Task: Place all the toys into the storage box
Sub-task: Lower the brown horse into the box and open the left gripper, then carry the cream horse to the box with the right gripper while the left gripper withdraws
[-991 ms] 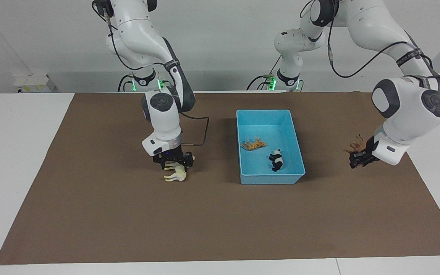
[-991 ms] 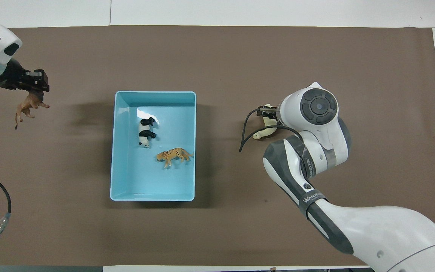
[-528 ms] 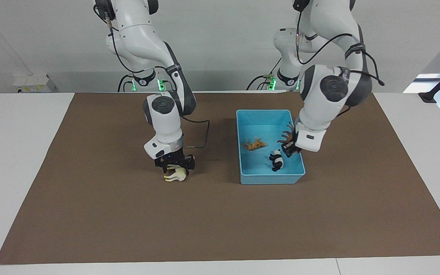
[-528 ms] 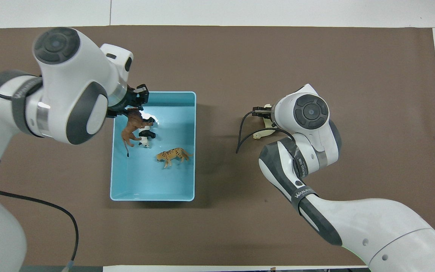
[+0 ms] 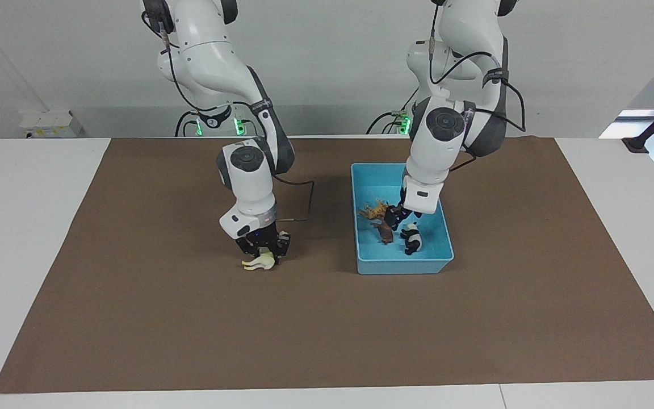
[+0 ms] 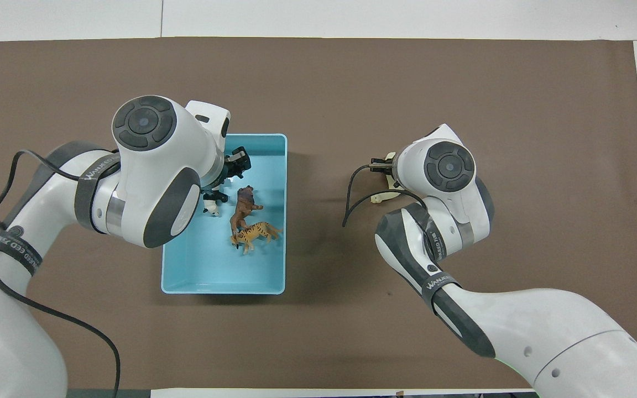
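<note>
Blue storage box (image 5: 446,258) holds three toys – left gripper (image 5: 396,218) fingers open; right gripper (image 5: 263,248) clamps horse (image 5: 259,262) – lift w/o tilting.

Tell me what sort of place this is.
Most likely a robotics lab bench, not a home. Two Franka arms are bolted at one edge of a white table covered by a brown mat, with trailing cables and a bare wall. On it are only a blue storage box and toy animals.

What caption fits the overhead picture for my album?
Left gripper over the blue storage box holding three toys; right gripper at the cream horse.
</note>
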`<action>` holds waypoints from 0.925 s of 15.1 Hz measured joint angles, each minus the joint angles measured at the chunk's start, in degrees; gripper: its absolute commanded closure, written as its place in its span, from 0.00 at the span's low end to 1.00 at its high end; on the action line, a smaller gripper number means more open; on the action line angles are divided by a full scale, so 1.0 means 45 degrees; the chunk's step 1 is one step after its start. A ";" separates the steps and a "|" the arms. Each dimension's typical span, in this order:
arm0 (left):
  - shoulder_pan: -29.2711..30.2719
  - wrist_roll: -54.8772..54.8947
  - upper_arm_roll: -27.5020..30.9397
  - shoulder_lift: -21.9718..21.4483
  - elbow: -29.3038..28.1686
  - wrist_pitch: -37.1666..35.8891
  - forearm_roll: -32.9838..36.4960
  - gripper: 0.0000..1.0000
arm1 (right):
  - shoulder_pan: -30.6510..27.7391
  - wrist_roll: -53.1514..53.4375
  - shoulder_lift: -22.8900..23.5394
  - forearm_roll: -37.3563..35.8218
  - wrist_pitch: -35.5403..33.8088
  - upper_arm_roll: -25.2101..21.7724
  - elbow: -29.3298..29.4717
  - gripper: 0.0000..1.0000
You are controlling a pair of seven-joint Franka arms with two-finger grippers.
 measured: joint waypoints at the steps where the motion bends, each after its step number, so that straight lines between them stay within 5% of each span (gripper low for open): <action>1: 0.0031 0.0037 0.0032 -0.0335 0.0040 -0.0344 0.0001 0.00 | 0.0004 0.0000 -0.0010 0.0002 -0.0411 0.0002 0.0243 1.00; 4: 0.0409 0.1670 0.0193 -0.1416 0.0218 -0.1558 0.0009 0.00 | 0.0045 0.0050 -0.0186 0.0017 -0.2869 0.0025 0.1819 1.00; 9: 0.2049 0.3870 0.0302 -0.1945 0.0830 -0.2371 0.0012 0.00 | 0.0916 0.1290 -0.0533 0.0167 -0.9403 0.0217 0.7325 1.00; 14: 0.3874 1.0075 0.0381 -0.2299 0.1789 -0.4979 0.0010 0.00 | 0.2911 0.4628 0.0321 0.0504 -0.9465 0.0364 0.9245 1.00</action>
